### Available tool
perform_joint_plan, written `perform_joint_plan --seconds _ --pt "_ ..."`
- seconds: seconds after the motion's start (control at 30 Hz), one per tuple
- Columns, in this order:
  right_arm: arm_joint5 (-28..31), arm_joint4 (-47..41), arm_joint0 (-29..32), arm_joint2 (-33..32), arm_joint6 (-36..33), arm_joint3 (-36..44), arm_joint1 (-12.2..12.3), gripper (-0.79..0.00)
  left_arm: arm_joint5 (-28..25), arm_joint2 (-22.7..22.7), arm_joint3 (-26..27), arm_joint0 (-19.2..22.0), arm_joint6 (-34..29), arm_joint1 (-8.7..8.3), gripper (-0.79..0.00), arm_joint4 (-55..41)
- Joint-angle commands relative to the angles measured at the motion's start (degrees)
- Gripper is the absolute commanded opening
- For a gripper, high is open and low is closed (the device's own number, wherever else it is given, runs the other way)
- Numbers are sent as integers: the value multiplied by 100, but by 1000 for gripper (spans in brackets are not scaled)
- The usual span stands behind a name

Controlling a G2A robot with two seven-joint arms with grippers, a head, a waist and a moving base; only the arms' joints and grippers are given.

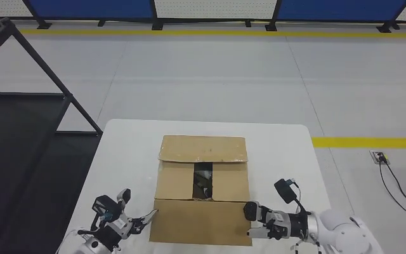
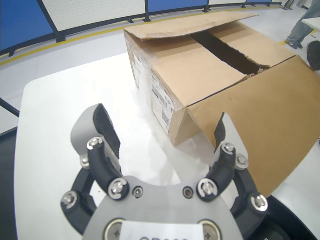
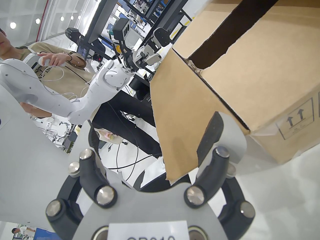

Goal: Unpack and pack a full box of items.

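A brown cardboard box (image 1: 203,184) stands in the middle of the white table (image 1: 127,152). Its far flap (image 1: 203,148) is raised and its near flap (image 1: 200,222) folds out toward me. The two side flaps lie nearly closed, and a dark gap (image 1: 203,180) between them shows items inside. My left gripper (image 1: 138,207) (image 2: 162,131) is open by the box's near left corner (image 2: 178,123), one finger (image 2: 221,131) close to the near flap. My right gripper (image 1: 252,222) (image 3: 152,138) is open at the near right corner, with the near flap's edge (image 3: 175,116) between its fingers.
A black metal frame (image 1: 63,101) stands left of the table. Bare tabletop lies on both sides of the box (image 1: 285,159). The left arm (image 3: 110,76) shows beyond the flap in the right wrist view.
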State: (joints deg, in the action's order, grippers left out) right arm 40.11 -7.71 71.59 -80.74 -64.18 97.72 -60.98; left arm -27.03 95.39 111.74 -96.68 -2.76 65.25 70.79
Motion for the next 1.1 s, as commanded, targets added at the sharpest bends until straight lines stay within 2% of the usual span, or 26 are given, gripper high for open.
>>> perform_joint_plan --seconds 0.0,0.13,0.23,0.6,0.73,0.93,1.07 --pt "57 -79 -24 15 57 -5 16 0 49 -41 -20 10 -10 -2 0 133" --pt "136 -286 -70 4 143 8 48 0 163 -138 -80 30 35 2 0 292" --pt "-140 -513 -180 -77 436 -21 55 0 239 -183 -103 48 42 5 0 345" --pt "-140 -513 -180 -77 436 -21 55 0 288 -205 -105 52 8 5 0 385" --pt "-782 -506 -417 224 772 -111 11 0 288 -205 -105 52 8 5 0 385" --pt "-1849 -793 -1216 801 1149 -698 -110 0 288 -205 -105 52 8 5 0 385" --pt "-2065 -907 -1631 1022 1248 -1120 -173 0 288 -205 -105 52 8 5 0 385"
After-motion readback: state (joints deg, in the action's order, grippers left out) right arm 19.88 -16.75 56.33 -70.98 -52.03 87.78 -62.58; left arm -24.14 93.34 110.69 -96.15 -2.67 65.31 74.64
